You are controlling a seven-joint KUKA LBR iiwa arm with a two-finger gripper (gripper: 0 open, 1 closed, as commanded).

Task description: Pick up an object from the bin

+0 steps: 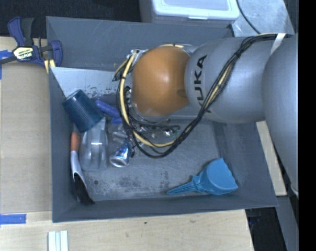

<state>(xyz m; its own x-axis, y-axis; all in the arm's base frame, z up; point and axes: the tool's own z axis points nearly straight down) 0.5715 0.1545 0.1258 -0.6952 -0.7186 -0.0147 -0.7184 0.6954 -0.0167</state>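
By the left wall of the bin (56, 140) lie an orange and black brush (74, 163), a dark blue cup (82, 110) and a clear cup (93, 148), all down on the bin floor. Just right of them the gripper (121, 136) is low over a small shiny blue and silver thing (120, 156). The orange cover (158, 82) hides it, so I cannot tell if it is open or closed. A blue funnel (210, 179) lies alone near the bottom right corner, and I think nothing is picked up yet, so the grab and the lift are left to do.

Up top, a dark surface (69, 4) — a white box (192, 7).
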